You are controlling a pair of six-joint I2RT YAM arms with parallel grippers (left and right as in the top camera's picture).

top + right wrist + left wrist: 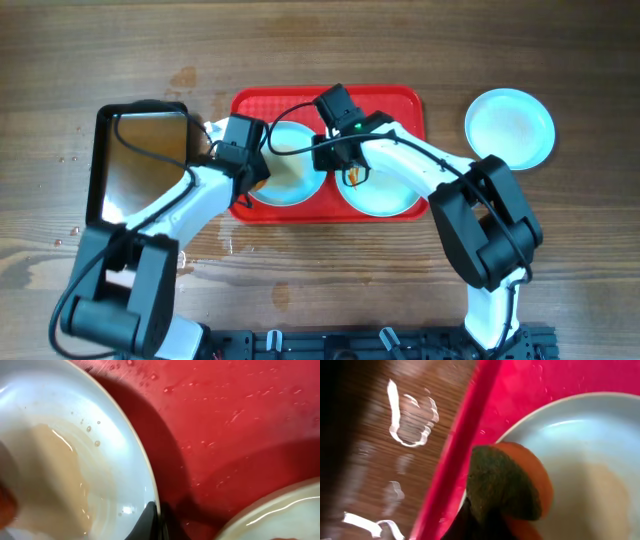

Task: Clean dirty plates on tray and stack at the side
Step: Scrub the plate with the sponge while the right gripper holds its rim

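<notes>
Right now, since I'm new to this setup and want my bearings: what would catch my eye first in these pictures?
The red tray in the middle, carrying two pale blue plates. The left gripper holds a green-and-orange sponge at the left plate's rim, while the right gripper pinches that plate's opposite edge. A third plate sits alone on the wooden table at far right.

white links point(190, 200), black joints point(485, 225), black cables point(150, 150)
</notes>
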